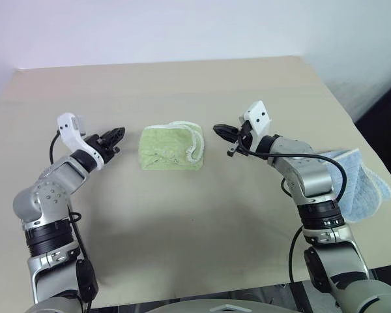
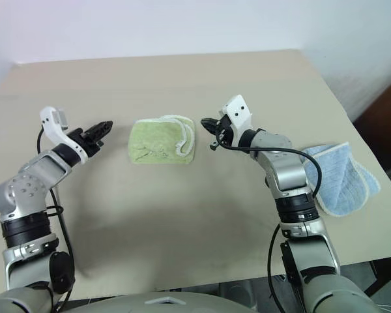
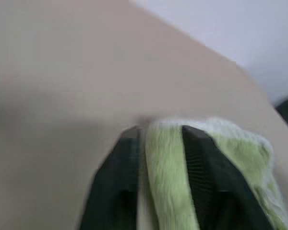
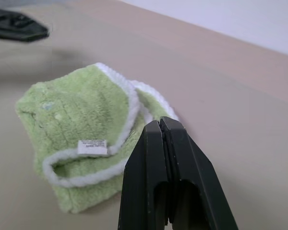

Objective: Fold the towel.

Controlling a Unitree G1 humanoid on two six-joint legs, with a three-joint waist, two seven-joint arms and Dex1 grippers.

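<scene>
The light green towel [image 1: 171, 147] lies in a small folded bundle at the middle of the table, its white edging curling over the right side. A small white tag [image 4: 92, 147] shows on the edging. My left gripper [image 1: 117, 137] hovers just left of the towel, a short way from its edge, pointing at it. Its fingers [image 3: 120, 163] stand apart, so it is open and empty, with the towel [image 3: 165, 172] showing through the gap. My right gripper [image 1: 217, 129] is shut and empty just right of the towel, its tip [image 4: 161, 123] short of the cloth.
A light blue cloth [image 1: 358, 186] lies at the table's right edge, behind my right forearm. The beige table [image 1: 182, 222] reaches to a white wall at the back. Its right edge drops off beside the blue cloth.
</scene>
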